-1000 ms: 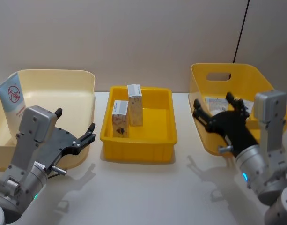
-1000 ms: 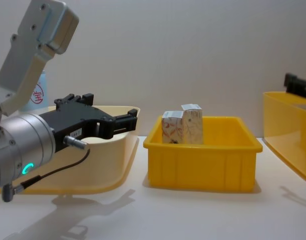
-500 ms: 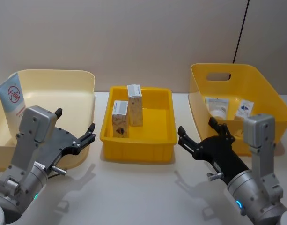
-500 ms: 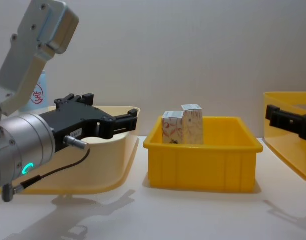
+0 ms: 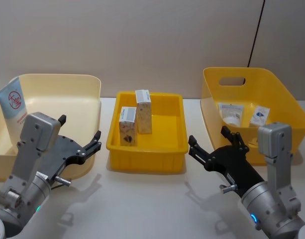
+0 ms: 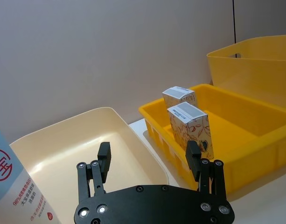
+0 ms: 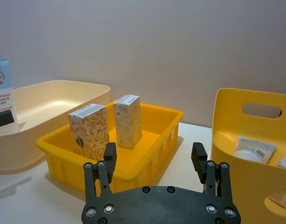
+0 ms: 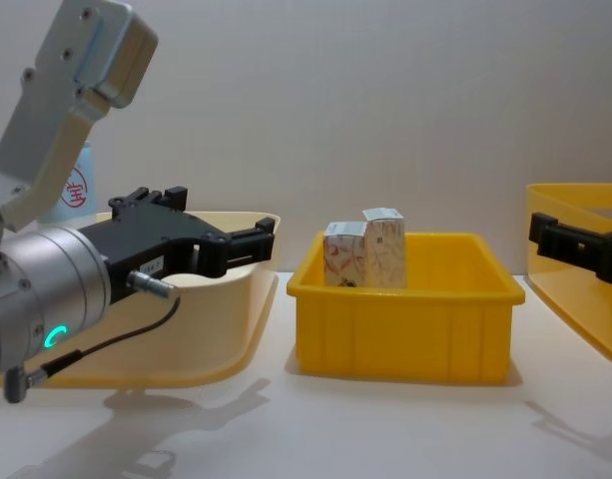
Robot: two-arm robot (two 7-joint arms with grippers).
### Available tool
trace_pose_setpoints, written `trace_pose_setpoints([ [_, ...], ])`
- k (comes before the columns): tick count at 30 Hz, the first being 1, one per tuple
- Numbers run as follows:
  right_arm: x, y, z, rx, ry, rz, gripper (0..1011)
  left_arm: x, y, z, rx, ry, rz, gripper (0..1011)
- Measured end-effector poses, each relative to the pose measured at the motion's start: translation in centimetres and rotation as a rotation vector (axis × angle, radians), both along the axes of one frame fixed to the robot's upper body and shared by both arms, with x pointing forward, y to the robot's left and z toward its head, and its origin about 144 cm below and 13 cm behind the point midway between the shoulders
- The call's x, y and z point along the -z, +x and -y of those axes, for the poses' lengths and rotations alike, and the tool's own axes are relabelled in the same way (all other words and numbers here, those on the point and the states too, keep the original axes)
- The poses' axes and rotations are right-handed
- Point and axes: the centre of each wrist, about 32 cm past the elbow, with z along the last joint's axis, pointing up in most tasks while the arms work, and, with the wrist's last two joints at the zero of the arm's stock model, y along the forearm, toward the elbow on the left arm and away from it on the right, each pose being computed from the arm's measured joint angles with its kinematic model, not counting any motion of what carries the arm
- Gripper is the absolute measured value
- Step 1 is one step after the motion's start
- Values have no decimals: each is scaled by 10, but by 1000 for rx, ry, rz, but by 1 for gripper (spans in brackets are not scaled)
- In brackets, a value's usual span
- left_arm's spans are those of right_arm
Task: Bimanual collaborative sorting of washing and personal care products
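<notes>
Two small white cartons with orange swirl print, one (image 5: 128, 126) in front of the other (image 5: 143, 111), stand upright in the middle yellow bin (image 5: 162, 149). A pale-blue tube (image 5: 13, 105) with a red ringed logo leans in the cream tray (image 5: 87, 87) on the left. My left gripper (image 5: 80, 128) hovers open over the tray's near right corner, holding nothing. My right gripper (image 5: 208, 135) hangs open and holding nothing in front of the right yellow bin (image 5: 271, 79), between it and the middle bin. The cartons (image 7: 89, 131) stand to the left of the right gripper (image 7: 154, 154).
The right yellow bin has a handle slot (image 5: 232, 80) and holds pale flat packs (image 5: 231, 113) lying on its floor. Bare white table (image 5: 152, 204) lies in front of all three containers. A black cable (image 5: 256, 35) runs down the wall behind.
My right gripper has pulled back out of the right yellow bin, toward me and to the left, and now hangs in front of it. The left arm has not moved.
</notes>
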Motion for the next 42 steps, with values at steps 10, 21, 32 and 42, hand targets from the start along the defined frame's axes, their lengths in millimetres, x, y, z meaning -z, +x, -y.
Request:
trace_pose_setpoints([
  [10,0,0,0,0,0,0,1001,0,0,0,0,0,0,1002],
  [21,0,0,0,0,0,1,1001,0,0,0,0,0,0,1002],
  [32,0,0,0,0,0,0,1001,0,0,0,0,0,0,1002],
  [42,0,0,0,0,0,1,1001,0,0,0,0,0,0,1002],
])
